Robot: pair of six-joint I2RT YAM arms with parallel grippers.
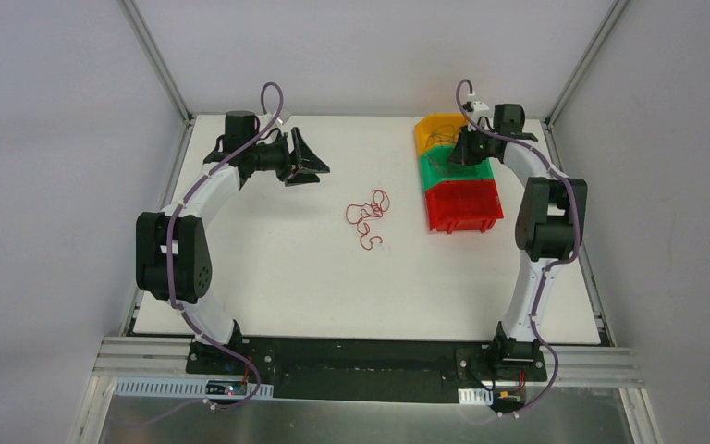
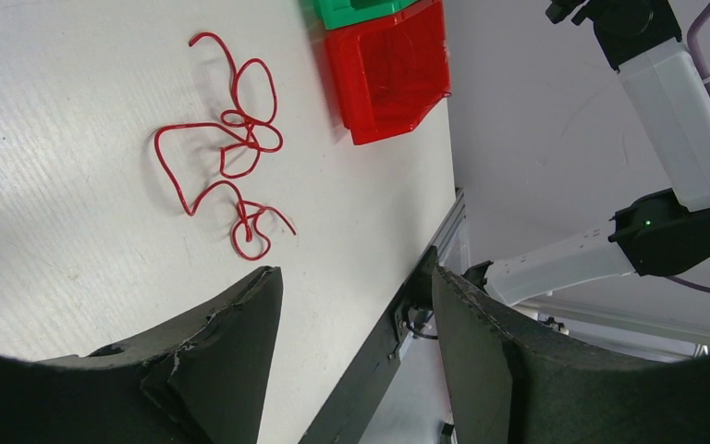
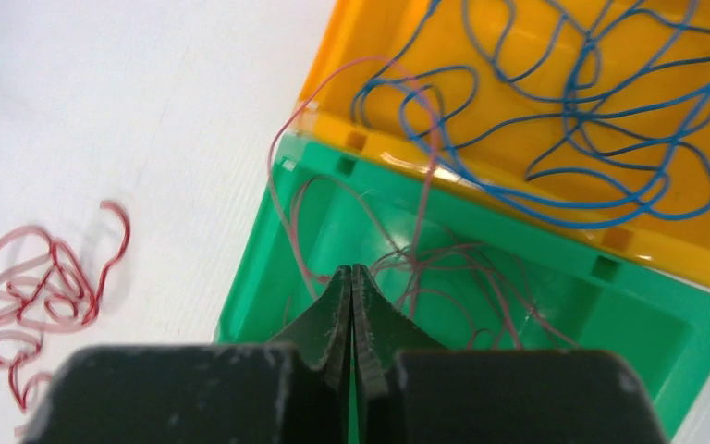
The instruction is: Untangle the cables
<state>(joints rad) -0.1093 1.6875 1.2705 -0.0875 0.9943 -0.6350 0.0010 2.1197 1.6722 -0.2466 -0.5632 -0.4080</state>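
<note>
Cables (image 1: 368,218): red tangle loose on table (image 1: 268,277); sorted reds in green bin (image 3: 684,324), blues in yellow bin (image 3: 675,250). Right gripper (image 3: 352,277) closed over green bin, pinch unclear. Left gripper (image 2: 356,277) parted, empty, facing tangle.

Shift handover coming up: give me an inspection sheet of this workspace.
Surface: white table.
Job's things: loose tangle of red wires mid-table; blue wires in the yellow bin; reddish wires in the green bin, one strand looping over the yellow bin's corner; red bin next in the row.
Clutter: nothing seen.
Grippers: left gripper open, apart from the tangle; right gripper shut over the green bin, hold on a strand unclear.
Cables: purple hoses along both arms.
Surroundings: grey walls, metal frame.
</note>
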